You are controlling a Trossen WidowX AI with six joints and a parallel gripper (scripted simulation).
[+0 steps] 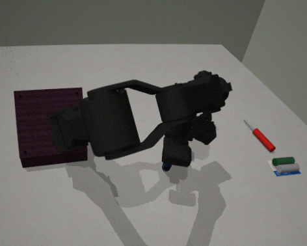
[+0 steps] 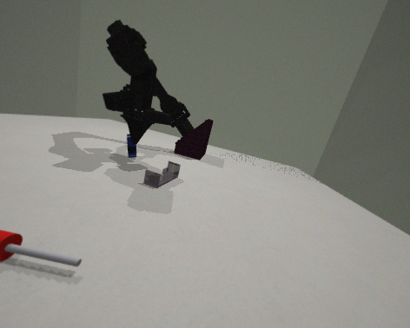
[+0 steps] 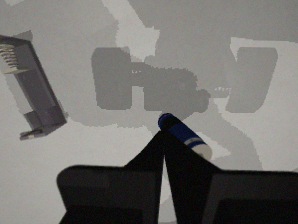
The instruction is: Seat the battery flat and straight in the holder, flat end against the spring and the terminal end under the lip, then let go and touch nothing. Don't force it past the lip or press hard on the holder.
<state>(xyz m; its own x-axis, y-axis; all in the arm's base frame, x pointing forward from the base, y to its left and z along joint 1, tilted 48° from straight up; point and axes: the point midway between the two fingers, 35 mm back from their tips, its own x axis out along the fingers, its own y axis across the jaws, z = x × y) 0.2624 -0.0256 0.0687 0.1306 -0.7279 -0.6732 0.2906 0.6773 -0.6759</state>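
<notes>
Although the gripper [image 3: 163, 131] hangs right at the battery [image 3: 183, 136], its fingers are pressed together on nothing. Standing upright near the holder [image 3: 35, 85], that battery looks light, rigid, smooth and prone to tipping; grasp across its mid-body.

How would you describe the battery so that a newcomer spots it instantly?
Start at the dark arm's shut gripper near the middle of the white table. At its fingertips stands the battery, a small blue cylinder with a white end; no other blue cylinder is on the table.
</notes>
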